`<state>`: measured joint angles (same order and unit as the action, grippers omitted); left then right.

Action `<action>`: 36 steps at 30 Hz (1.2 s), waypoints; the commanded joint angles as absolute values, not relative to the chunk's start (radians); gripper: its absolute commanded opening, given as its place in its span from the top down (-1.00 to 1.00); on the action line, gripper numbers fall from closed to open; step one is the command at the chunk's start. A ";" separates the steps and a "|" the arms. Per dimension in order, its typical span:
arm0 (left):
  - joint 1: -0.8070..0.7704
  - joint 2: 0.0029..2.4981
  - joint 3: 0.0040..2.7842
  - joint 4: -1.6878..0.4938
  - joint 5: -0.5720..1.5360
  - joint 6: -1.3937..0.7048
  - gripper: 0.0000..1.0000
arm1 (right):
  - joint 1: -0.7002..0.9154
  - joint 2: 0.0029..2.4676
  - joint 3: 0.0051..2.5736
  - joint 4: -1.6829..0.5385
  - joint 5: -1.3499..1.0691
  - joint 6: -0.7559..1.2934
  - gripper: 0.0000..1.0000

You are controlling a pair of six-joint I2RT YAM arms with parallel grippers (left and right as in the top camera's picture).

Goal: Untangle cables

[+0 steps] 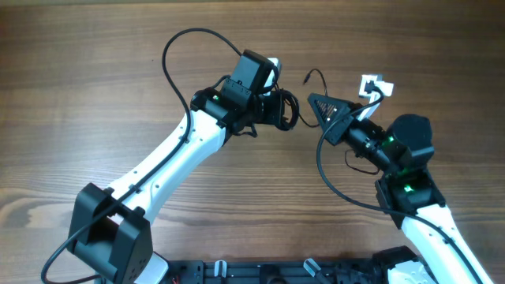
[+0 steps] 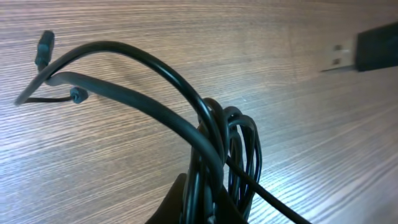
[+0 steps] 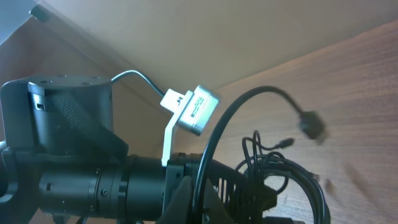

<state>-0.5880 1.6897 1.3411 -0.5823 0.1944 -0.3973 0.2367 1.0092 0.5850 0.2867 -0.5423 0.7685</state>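
cables (image 2: 214,155) bunched in a coil between the arms. left gripper (image 1: 282,109) clamped on cables. right gripper (image 1: 317,102) grip state can't tell

A brown wood-grain table (image 1: 95,71) lies beneath the left gripper (image 1: 286,109) and the right gripper (image 1: 319,104), spreading well out to either side of them and beyond their tips. In the left wrist view its grain runs in fine pale streaks below and ahead of that gripper. Far behind both grippers, a black rail (image 1: 260,272) with small grey clips lines the table's near edge, and in the right wrist view a plain tan surface (image 3: 249,37) rises ahead, past the wood.
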 commanded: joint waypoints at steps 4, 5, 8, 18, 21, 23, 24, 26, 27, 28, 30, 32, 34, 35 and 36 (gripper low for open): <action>-0.526 1.670 1.354 -0.580 0.155 -0.461 0.92 | 0.236 0.988 0.588 0.255 -0.631 0.857 0.91; -0.521 1.670 1.354 -0.580 0.156 -0.461 0.92 | 0.236 0.989 0.588 0.257 -0.651 0.886 0.91; -0.520 1.670 1.354 -0.572 0.171 -0.461 0.92 | 0.236 1.000 0.588 0.251 -0.708 0.983 0.92; -0.547 1.670 1.354 -0.505 0.238 -0.506 0.92 | 0.236 1.137 0.588 0.353 -0.866 1.215 0.91; -0.549 1.670 1.354 -0.509 0.238 -0.505 0.92 | 0.236 1.147 0.588 0.406 -0.887 1.234 0.91; -0.549 1.670 1.354 -0.514 0.228 -0.502 0.92 | 0.236 1.147 0.588 0.460 -0.897 1.242 0.91; -0.549 1.670 1.354 -0.517 0.210 -0.502 0.92 | 0.236 1.147 0.588 0.484 -0.897 1.262 0.91; -0.549 1.670 1.354 -0.523 0.178 -0.502 0.92 | 0.236 1.147 0.588 0.493 -0.896 1.291 0.91; -0.549 1.670 1.354 -0.522 0.166 -0.502 0.92 | 0.236 1.147 0.588 0.493 -0.896 1.301 0.91; -0.549 1.670 1.354 -0.519 0.161 -0.502 0.92 | 0.236 1.147 0.588 0.487 -0.896 1.310 0.91; -0.549 1.670 1.354 -0.508 0.163 -0.502 0.92 | 0.236 1.147 0.588 0.484 -0.896 1.312 0.92; -0.550 1.670 1.354 -0.504 0.163 -0.503 0.92 | 0.236 1.147 0.588 0.484 -0.896 1.312 0.92; -0.554 1.670 1.354 -0.505 0.167 -0.503 0.92 | 0.236 1.147 0.588 0.475 -0.883 1.308 0.92; -0.559 1.670 1.354 -0.505 0.167 -0.503 0.92 | 0.236 1.148 0.588 0.465 -0.871 1.308 0.91; -0.565 1.670 1.354 -0.505 0.167 -0.503 0.92 | 0.236 1.151 0.588 0.462 -0.865 1.308 0.91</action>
